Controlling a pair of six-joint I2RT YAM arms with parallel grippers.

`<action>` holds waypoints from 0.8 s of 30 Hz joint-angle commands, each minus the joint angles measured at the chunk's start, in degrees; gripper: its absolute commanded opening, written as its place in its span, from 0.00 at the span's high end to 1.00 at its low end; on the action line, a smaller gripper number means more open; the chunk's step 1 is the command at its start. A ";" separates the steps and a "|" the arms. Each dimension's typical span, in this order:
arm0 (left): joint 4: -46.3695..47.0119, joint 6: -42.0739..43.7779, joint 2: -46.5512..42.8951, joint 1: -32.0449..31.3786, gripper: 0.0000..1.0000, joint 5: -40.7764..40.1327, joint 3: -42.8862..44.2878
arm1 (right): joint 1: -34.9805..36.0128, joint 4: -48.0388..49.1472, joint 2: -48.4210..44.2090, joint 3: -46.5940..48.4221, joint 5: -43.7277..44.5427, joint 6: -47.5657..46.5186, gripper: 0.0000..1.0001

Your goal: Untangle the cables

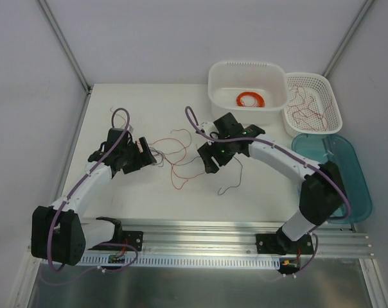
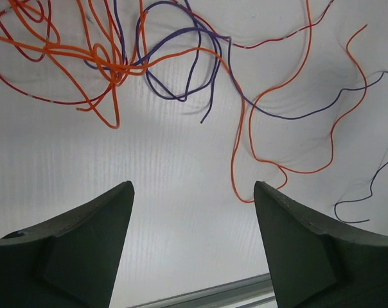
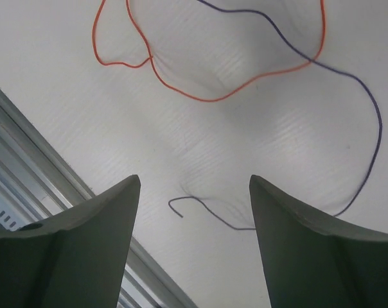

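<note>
The left gripper (image 2: 193,187) and the right gripper (image 3: 194,181) both stand wide open, fingers released and holding nothing. The cables (image 1: 175,160), loose orange, red and dark strands, lie spread on the table (image 1: 136,202) between the two grippers.

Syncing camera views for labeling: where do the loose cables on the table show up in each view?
Top external: the cables lie on the table, between the left gripper and the right gripper.
Left wrist: across the top half, knot at upper left.
Right wrist: orange and purple strands across the top.
Shared landmark: the aluminium rail at the near table edge, bottom of left wrist, left side of right wrist.
</note>
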 commanded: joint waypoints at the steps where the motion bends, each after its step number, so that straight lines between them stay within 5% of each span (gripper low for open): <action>1: -1.98 -1.59 -1.28 -0.53 0.24 0.08 -1.61 | 0.83 1.91 9.05 9.03 -5.33 -8.57 0.27; 14: -6.20 -4.84 -7.00 -0.53 0.23 1.67 -6.88 | 4.43 1.21 32.37 29.53 -6.05 -14.11 0.26; 24: -8.05 -5.20 -8.84 -0.53 0.24 0.61 -8.20 | 6.11 -0.55 38.89 30.96 -6.04 -15.26 0.33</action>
